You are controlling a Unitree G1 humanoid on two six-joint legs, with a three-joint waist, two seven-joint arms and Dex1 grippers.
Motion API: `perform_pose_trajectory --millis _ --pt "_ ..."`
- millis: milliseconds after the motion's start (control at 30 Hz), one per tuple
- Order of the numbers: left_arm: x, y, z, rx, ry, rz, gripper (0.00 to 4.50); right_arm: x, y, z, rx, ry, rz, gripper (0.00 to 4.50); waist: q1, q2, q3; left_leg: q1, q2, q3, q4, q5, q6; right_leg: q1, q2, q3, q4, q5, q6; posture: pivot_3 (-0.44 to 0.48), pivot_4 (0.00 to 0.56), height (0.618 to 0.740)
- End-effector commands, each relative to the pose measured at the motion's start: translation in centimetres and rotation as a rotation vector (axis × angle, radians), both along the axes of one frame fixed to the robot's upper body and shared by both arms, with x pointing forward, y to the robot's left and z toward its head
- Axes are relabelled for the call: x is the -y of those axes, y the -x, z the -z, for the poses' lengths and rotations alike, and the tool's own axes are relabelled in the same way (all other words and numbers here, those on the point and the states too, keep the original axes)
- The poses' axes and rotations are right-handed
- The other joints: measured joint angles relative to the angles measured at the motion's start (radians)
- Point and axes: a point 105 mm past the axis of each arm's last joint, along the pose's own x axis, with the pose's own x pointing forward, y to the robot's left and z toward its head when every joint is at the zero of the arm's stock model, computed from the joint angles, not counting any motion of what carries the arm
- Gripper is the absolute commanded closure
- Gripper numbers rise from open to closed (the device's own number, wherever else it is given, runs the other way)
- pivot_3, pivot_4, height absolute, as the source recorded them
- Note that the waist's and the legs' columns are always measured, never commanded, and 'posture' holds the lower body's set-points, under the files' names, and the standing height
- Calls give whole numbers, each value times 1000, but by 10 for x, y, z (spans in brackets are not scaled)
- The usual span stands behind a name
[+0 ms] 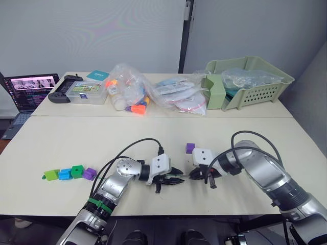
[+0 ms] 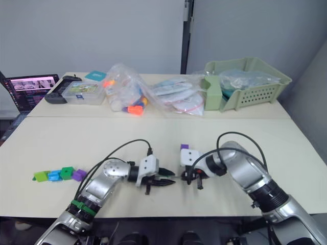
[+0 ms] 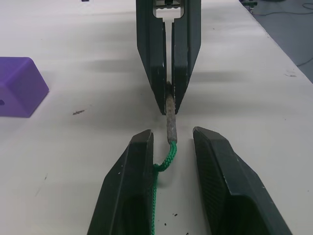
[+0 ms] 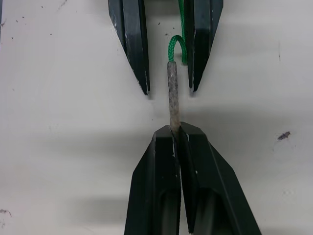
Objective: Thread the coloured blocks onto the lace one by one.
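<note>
Right hand (image 4: 175, 131) clamped on the grey tip of the lace (image 4: 173, 93); left hand (image 3: 171, 142) parted, cord between its fingers.

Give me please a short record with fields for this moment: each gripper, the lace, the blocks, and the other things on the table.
right gripper: jaws shut on the grey tip of the lace
left gripper: jaws open, one on each side of the green lace, not clamping it
lace tip: between the two grippers, near the table surface
purple block: alone, beside the right gripper
row of blocks: lime green, blue, dark green, purple, on the robot's left
far table: laptop, clear box, plastic bags, green basket
</note>
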Motion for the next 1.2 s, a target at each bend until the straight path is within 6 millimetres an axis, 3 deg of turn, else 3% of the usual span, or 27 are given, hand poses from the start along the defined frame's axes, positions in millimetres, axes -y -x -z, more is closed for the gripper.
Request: perform_pose_trajectory --millis 33,300,467,800,933,1200 --pt "5 2 -12 24 51 11 3169 3 0 -5 18 -5 6 4500 0 0 0 0 0 0 0 0 0 0 0 0 0 0 0 0 150 740" --pt "6 5 -10 12 42 20 3169 2 1 -4 9 -6 8 4500 0 0 0 0 0 0 0 0 0 0 0 0 0 0 0 0 150 740" --pt "6 4 -10 8 39 18 4477 1 1 -5 8 -9 8 4500 0 0 0 0 0 0 0 0 0 0 0 0 0 0 0 0 150 740" --pt "7 3 -8 0 38 6 4477 -2 5 -10 -15 -45 17 4500 0 0 0 0 0 0 0 0 0 0 0 0 0 0 0 0 150 740" --pt "2 -2 -11 -3 51 -27 4500 3 8 -21 -60 -126 90 3209 1 0 0 0 0 0 0 0 0 0 0 0 0 0 0 0 150 740" --pt "-8 -4 -10 -19 53 -51 4500 38 15 -44 -43 -311 267 404 5 0 0 -1 -1 -1 0 0 0 0 0 0 -1 0 0 0 150 740"
